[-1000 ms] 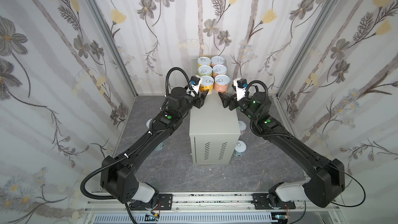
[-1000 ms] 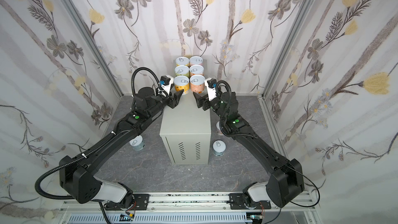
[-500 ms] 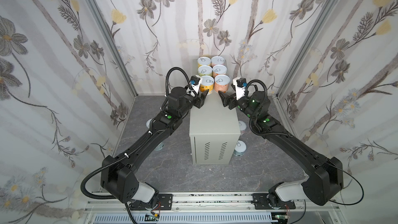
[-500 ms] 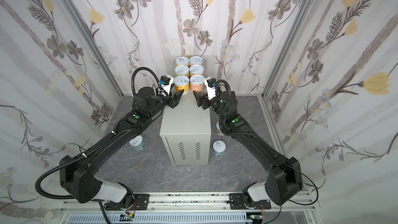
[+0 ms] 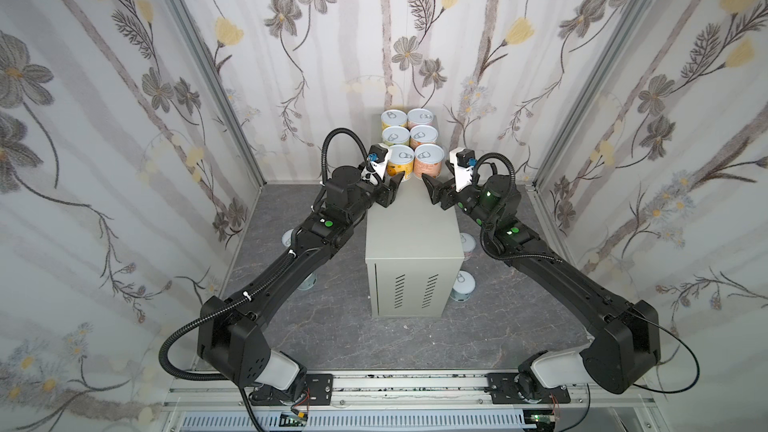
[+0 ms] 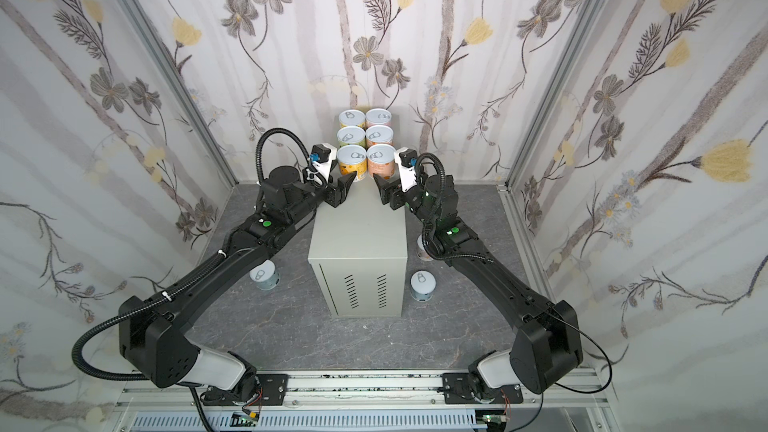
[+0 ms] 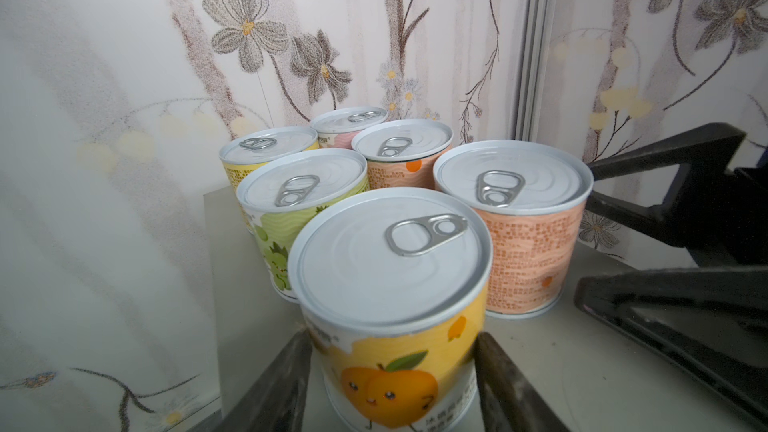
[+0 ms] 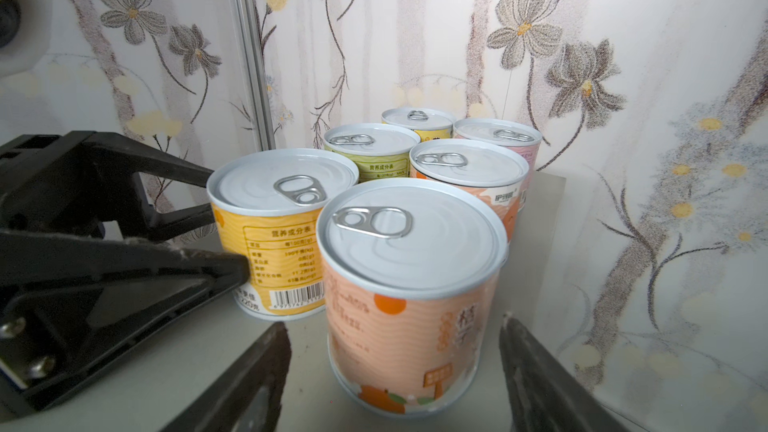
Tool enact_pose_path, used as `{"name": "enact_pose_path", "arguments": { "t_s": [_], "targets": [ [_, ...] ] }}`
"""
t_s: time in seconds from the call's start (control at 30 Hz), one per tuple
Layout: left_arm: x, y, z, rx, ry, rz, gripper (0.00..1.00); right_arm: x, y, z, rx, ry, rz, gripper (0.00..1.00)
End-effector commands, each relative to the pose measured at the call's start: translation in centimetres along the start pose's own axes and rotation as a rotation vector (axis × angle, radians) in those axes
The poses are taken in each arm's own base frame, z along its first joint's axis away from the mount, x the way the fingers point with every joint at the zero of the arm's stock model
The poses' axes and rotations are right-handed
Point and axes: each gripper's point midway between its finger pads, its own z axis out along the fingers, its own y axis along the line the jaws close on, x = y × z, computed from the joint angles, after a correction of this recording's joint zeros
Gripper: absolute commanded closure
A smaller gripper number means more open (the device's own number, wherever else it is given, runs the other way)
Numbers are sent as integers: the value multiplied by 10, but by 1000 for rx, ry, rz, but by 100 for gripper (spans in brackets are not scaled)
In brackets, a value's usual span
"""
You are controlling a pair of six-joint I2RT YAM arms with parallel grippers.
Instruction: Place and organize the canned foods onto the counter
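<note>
We're at the far end of the surface, upper middle of both top views, where six cans stand upright in two tight columns. The left claw brackets the yellow can, fingers right against both flanks; whether they pinch or merely touch, we cannot tell. The right claw sits spread around the peach can, with a clear gap showing on one side. We judge these to be stiff tins, fairly hefty if full, with smooth labels that could slip. So we'd take them across the middle of the wall, under the rim, never by the pull-tab. The neighbours stand nearly touching, so finger room is scarce. Loose cans wait on the floor, lower in the frame beside the surface.
</note>
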Motion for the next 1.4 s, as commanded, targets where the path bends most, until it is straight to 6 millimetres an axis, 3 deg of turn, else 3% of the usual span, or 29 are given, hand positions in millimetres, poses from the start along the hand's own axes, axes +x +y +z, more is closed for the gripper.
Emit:
{"name": "enact_pose_path", "arguments": {
  "t_s": [0.0, 0.47, 1.37],
  "targets": [
    [11, 0, 1, -3, 45, 11, 35, 6, 3, 3, -19, 18, -3, 22],
    [12, 2, 2, -13, 47, 12, 31, 9, 4, 7, -37, 21, -5, 26],
    [14, 1, 1, -11, 51, 24, 31, 15, 5, 14, -49, 37, -4, 30]
  ]
}}
